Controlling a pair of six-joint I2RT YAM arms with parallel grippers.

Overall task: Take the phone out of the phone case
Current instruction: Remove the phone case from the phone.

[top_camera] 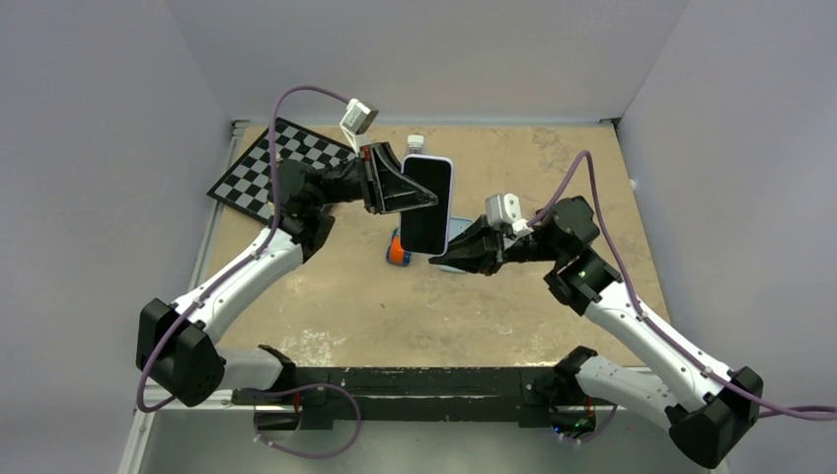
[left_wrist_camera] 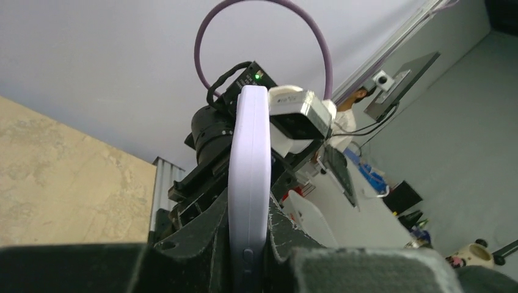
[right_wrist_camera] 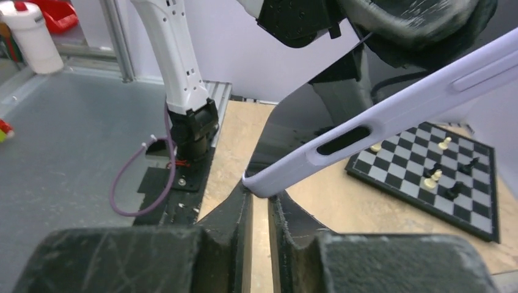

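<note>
Phone (top_camera: pixel 426 204) in case (left_wrist_camera: pixel 249 183) clamped in left gripper (left_wrist_camera: pixel 247 253); right gripper (right_wrist_camera: pixel 261 204) pinching corner.

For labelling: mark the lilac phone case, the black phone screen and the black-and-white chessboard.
Lilac phone case (left_wrist_camera: pixel 249 183): left wrist view, side edge.
Black phone screen (top_camera: pixel 426 202): top view, glass centre.
Black-and-white chessboard (top_camera: pixel 252 178): top view, bare squares.

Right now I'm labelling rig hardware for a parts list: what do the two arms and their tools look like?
The left arm and right arm have white links and bulky black joints. The left tool and right tool are black, each topped by a pale boxy camera. Purple cables trail along both arms.
</note>
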